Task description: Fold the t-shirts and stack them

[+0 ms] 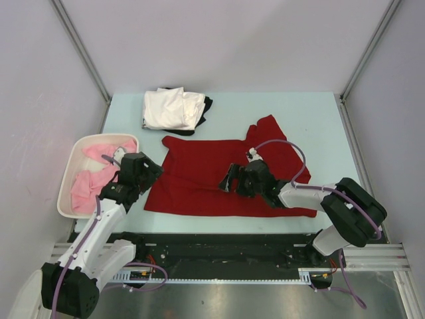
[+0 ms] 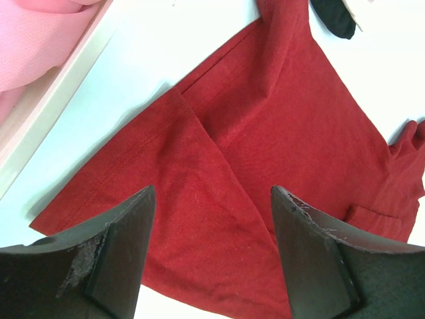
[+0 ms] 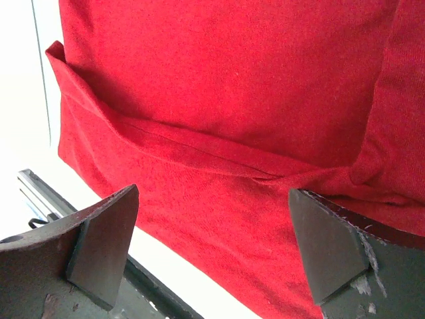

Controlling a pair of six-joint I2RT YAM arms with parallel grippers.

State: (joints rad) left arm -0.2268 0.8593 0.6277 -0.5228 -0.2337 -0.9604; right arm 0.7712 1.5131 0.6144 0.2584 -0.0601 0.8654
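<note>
The dark red t-shirt (image 1: 199, 179) lies spread mid-table (image 1: 305, 119). The wrist views show its folded-over flap and hem crease, under the left gripper (image 2: 212, 193) and right gripper (image 3: 212, 193), both spread and empty. Behind it, a white t-shirt (image 1: 169, 108) lies on a black t-shirt (image 1: 207, 103). To the left, a pink t-shirt (image 1: 89, 183) fills the basket (image 1: 64, 193).

The left pincer (image 2: 212, 199) gapes over the dark red t-shirt (image 2: 285, 126), a folded edge running between its fingers, with a pink t-shirt (image 2: 40, 40) in a white basket (image 2: 60, 90) ahead-left.

Black t-shirt (image 1: 206, 105) mostly hidden under white t-shirt (image 1: 169, 109).
</note>
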